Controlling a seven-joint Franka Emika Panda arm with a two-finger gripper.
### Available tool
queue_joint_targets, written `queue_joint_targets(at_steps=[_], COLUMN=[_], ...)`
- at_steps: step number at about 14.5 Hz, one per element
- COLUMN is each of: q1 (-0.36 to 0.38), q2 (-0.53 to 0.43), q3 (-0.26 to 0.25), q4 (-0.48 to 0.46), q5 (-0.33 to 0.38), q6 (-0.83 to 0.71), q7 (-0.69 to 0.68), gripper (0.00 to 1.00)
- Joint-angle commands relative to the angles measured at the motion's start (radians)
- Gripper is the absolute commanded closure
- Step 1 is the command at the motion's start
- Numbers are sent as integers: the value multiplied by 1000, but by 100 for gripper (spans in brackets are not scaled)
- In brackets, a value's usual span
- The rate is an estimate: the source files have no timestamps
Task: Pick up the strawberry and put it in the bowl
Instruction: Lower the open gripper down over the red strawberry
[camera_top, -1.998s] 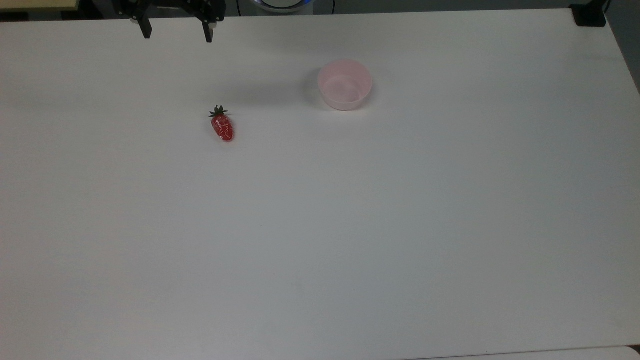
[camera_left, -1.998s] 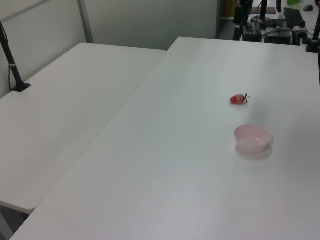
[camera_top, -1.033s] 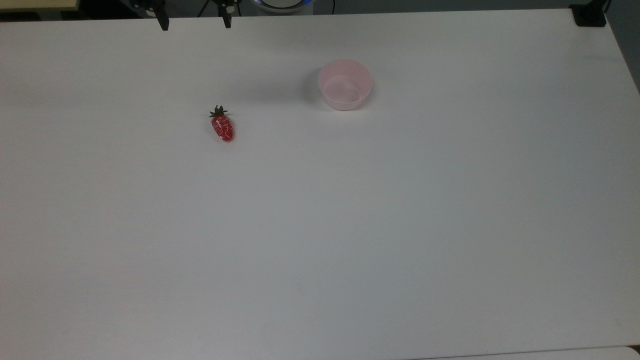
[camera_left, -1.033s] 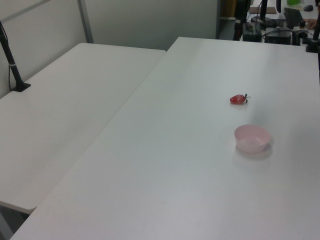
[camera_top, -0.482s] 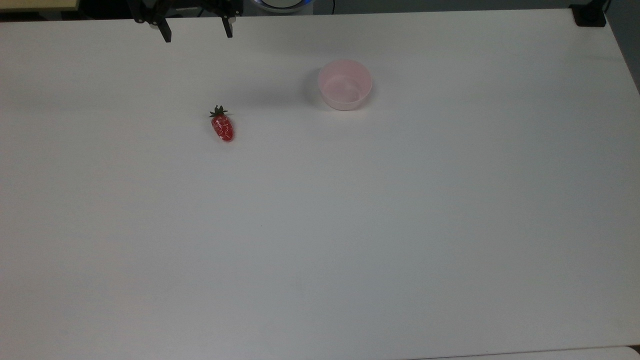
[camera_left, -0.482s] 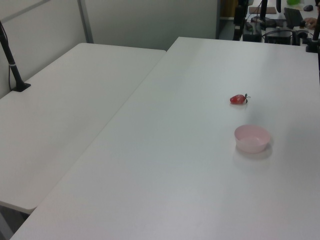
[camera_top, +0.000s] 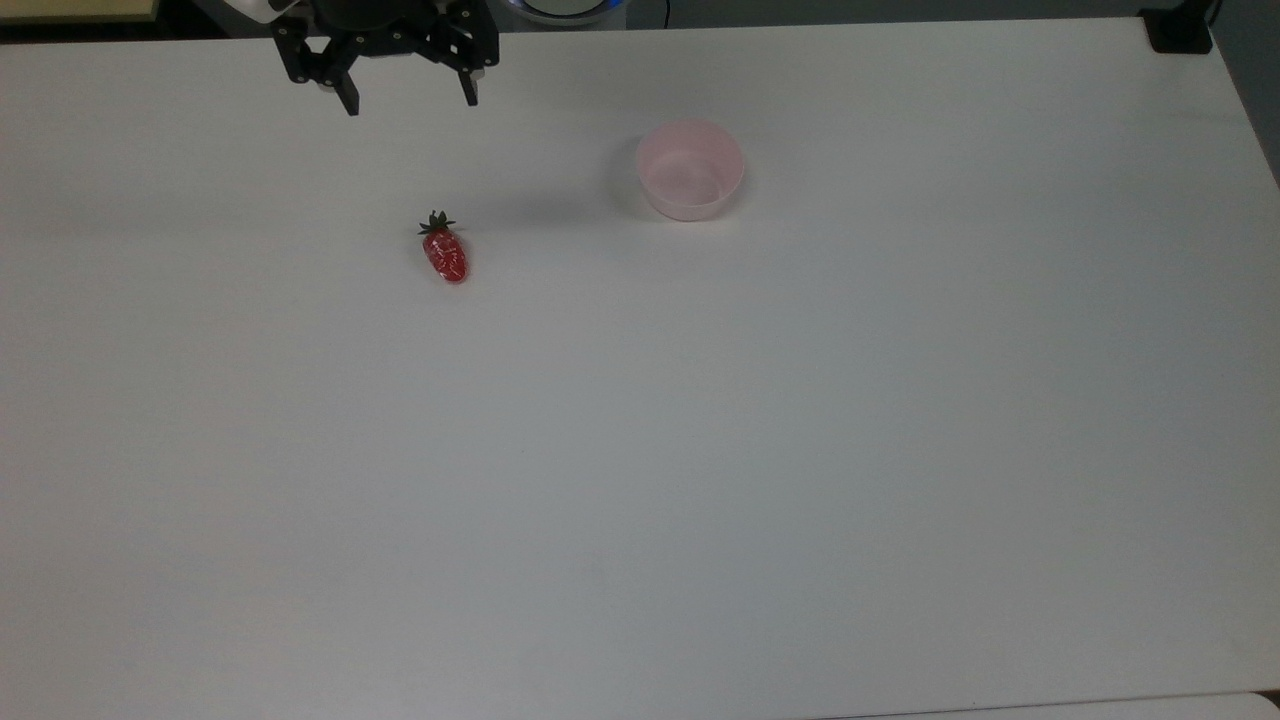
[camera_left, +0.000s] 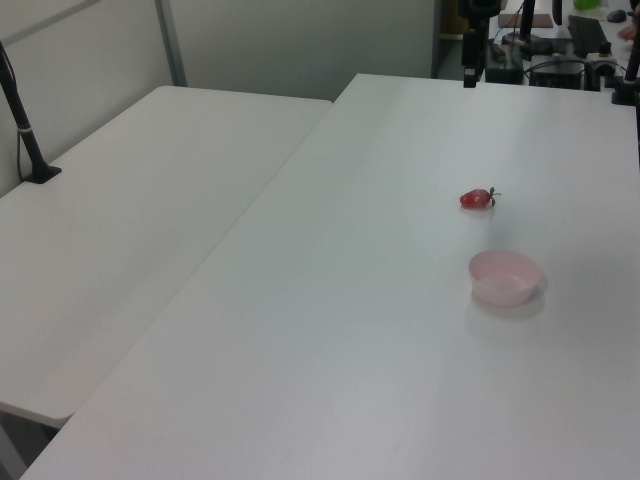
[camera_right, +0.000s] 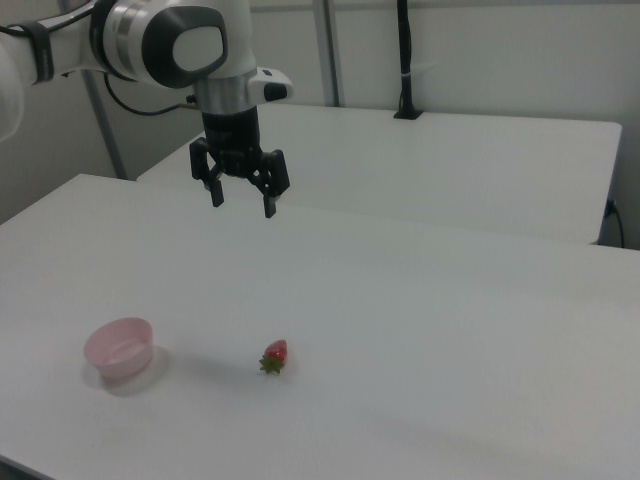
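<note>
Pincer (camera_right: 242, 204) hangs spread and empty, seemingly high above strawberry (camera_right: 275, 355); bowl (camera_right: 120, 348) sits apart.

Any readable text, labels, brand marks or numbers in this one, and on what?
None can be read. The strawberry, the bowl, the white table and the gripper carry no legible words, numbers or signs. The clutter behind the table in the left view is too small to read.

The arm (camera_right: 150, 45) is glossy white with rounded grey joint caps and a black cable, ending above the table (camera_right: 420, 330) in a black gripper (camera_right: 243, 203) with two slim fingers (camera_right: 269, 207).
</note>
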Motion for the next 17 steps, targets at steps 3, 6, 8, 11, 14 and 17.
queue_joint_targets(at_steps=[3, 6, 8, 11, 14, 17], q1=[2, 7, 40, 118, 120, 135], q2=[10, 6, -13, -32, 38, 86], q3=[-6, -8, -9, -61, -86, -95], q4=[-19, -45, -105, -223, -280, -352], q5=[-28, -44, -54, -120, -145, -225], q6=[80, 77, 80, 145, 245, 306], q7=[-10, -27, -38, -41, -42, -176], gripper=[0, 0, 0, 0, 0, 5])
